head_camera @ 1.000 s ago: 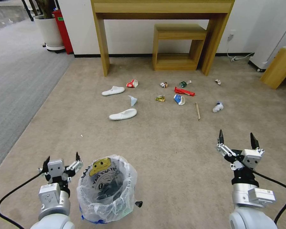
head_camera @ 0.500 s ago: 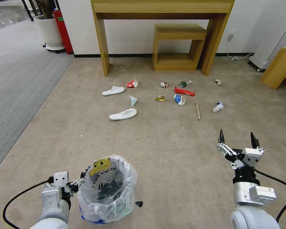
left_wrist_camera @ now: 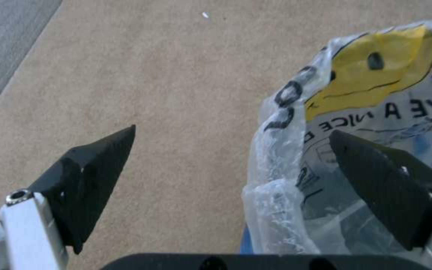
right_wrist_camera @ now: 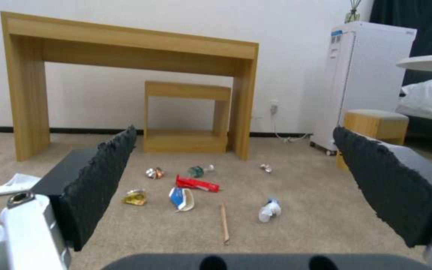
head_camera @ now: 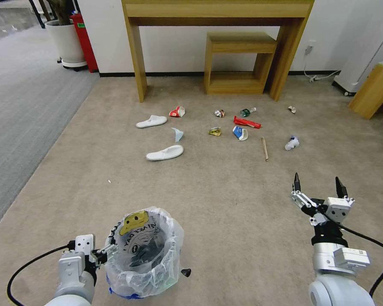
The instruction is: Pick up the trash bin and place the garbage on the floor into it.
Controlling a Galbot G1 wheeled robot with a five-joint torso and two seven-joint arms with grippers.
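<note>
While straddling the trash bin (left_wrist_camera: 296, 150) rim, left gripper (left_wrist_camera: 236, 150) fingers (left_wrist_camera: 96, 161) apart; right gripper (head_camera: 318, 183) fingers likewise spread, idle.

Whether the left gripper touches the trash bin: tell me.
Cannot tell. Left wrist view: the open left gripper straddles the rim of the trash bin; carpet shows beside the outer finger, but the inner finger overlaps the bag.

In the left wrist view, one left gripper (left_wrist_camera: 231, 157) finger overlaps the trash bin (left_wrist_camera: 296, 176) liner, bin cropped at 3 o'clock.
</note>
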